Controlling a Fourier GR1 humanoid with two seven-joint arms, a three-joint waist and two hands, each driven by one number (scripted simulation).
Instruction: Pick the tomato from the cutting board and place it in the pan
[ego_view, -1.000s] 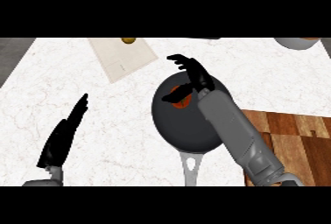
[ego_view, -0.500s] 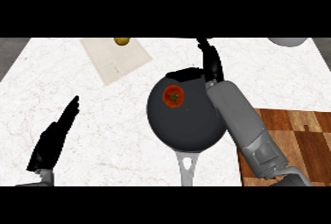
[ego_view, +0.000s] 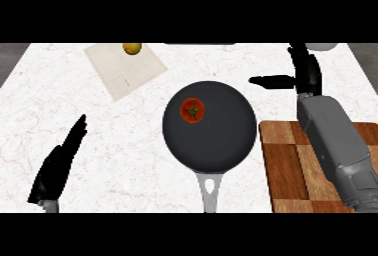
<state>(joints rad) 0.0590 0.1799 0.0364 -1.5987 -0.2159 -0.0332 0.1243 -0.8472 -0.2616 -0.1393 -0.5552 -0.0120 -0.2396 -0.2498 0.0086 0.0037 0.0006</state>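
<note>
Already the small red tomato (ego_view: 193, 110) sat inside the round black frying pan (ego_view: 221, 145) on the white marble surface (ego_view: 133, 135). My right robot hand (ego_view: 304, 70) hovered beyond the pan, fingers straight, thumb spread, holding nothing. My left robot hand (ego_view: 59, 167) rested open.

The right forearm (ego_view: 336, 145) hides part of the cutting board (ego_view: 284, 165), whose lower edge is cut off like the pan handle (ego_view: 211, 192), and a pale round thing (ego_view: 322, 46) at the counter's far edge, perhaps a bowl, is mostly cropped.
</note>
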